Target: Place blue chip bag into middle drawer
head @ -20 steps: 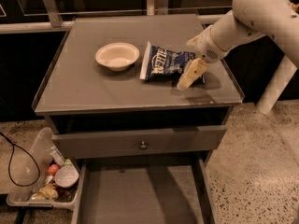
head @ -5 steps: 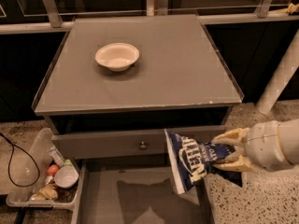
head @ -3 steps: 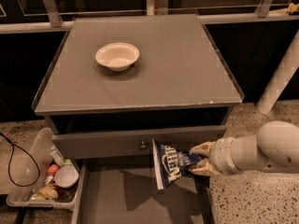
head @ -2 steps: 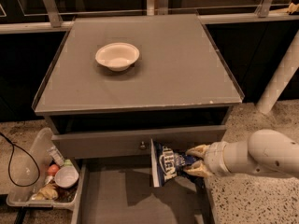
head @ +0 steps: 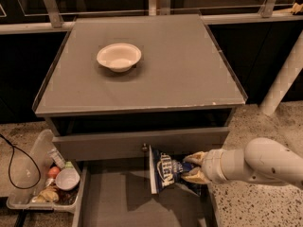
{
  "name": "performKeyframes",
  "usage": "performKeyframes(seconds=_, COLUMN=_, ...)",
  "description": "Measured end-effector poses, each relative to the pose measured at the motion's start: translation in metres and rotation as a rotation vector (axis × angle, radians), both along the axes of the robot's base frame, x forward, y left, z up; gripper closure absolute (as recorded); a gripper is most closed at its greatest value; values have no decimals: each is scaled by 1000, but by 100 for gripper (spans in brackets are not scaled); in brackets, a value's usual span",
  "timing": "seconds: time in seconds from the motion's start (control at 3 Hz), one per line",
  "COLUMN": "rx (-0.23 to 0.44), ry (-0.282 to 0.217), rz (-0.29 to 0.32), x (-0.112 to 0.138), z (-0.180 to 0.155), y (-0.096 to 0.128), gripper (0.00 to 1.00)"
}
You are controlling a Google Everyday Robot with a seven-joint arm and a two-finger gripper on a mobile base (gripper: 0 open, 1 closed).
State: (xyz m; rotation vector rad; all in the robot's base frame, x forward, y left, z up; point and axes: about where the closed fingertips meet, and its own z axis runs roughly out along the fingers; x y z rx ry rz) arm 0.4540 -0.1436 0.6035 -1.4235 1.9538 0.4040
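The blue chip bag is a dark navy foil bag with white lettering, held upright on its edge over the open middle drawer. My gripper comes in from the right on a white arm and is shut on the bag's right end. The bag hangs just below the closed drawer front with the small knob, above the right part of the drawer's flat grey floor. I cannot tell if the bag touches the floor.
A cream bowl sits on the grey cabinet top. A clear plastic bin of small items stands on the floor at the left of the drawer. A white pole leans at the right.
The arm has carried the bag from the cabinet top down in front of the cabinet, then lower and leftward over the open drawer. The bowl has not moved.
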Motion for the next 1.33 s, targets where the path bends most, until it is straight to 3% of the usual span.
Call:
performKeyframes(seconds=0.33, rx=42, ry=59, rz=-2, x=-6, z=-54, y=32, gripper=100)
performKeyframes(seconds=0.67, rx=62, ry=75, rz=-52, x=3, z=-102, y=50, gripper=100)
performKeyframes(seconds=1.33, rx=45, ry=60, rz=-178, x=27, z=-183, y=64, gripper=100)
